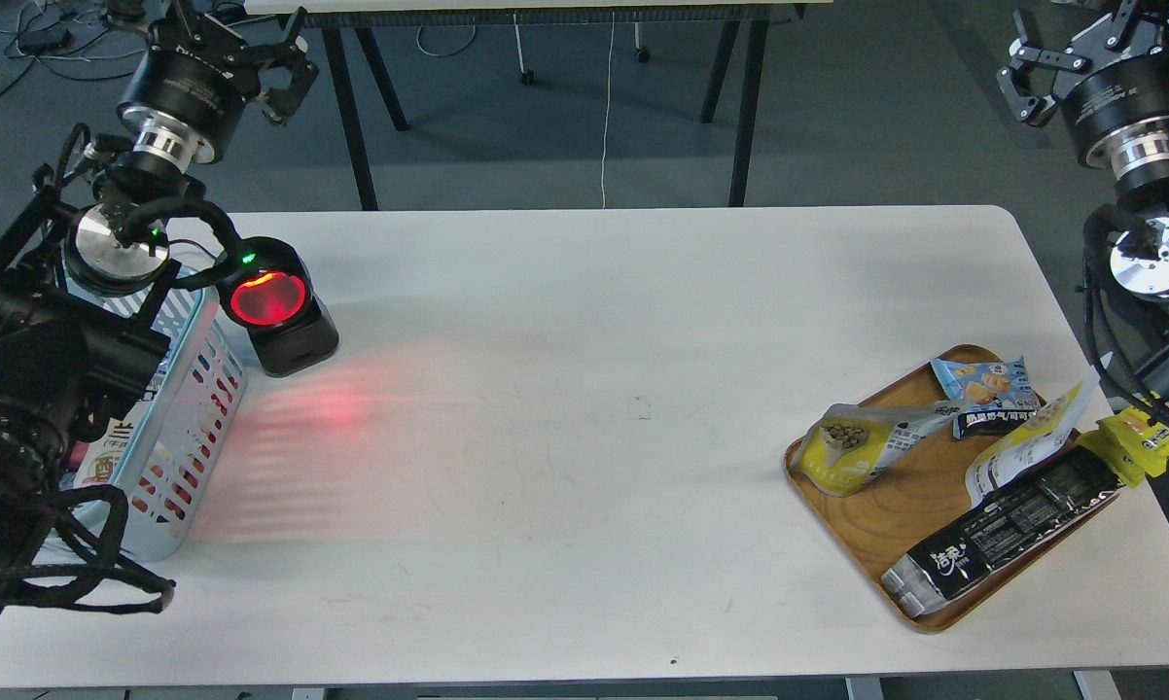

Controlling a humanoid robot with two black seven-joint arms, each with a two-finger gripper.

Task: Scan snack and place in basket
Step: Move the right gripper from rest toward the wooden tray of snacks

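The snack pouch [862, 442] lies on the wooden tray [871, 520] at lower right, long axis left-right, well below the nearer right end effector [1022, 73], fingers apart and empty, upper right.

Matt white table top [584, 389], smooth, faintly scuffed. Wooden tray [891, 520] with visible ring grain and a soft satin sheen. Snack [862, 442] in glossy crinkled film, yellow and white-grey; a small blue packet [983, 379] and a long black pack [1008, 525] in the same shiny film (highlights along the creases). Basket [191, 408] of light blue moulded plastic, slotted, slightly glossy. Scanner [278, 306] in black plastic with a glossy red window. Arm joints show brushed bare-metal rings and discs [1153, 258] against matt black housings; black braided cable sleeves [88, 574] look rough.
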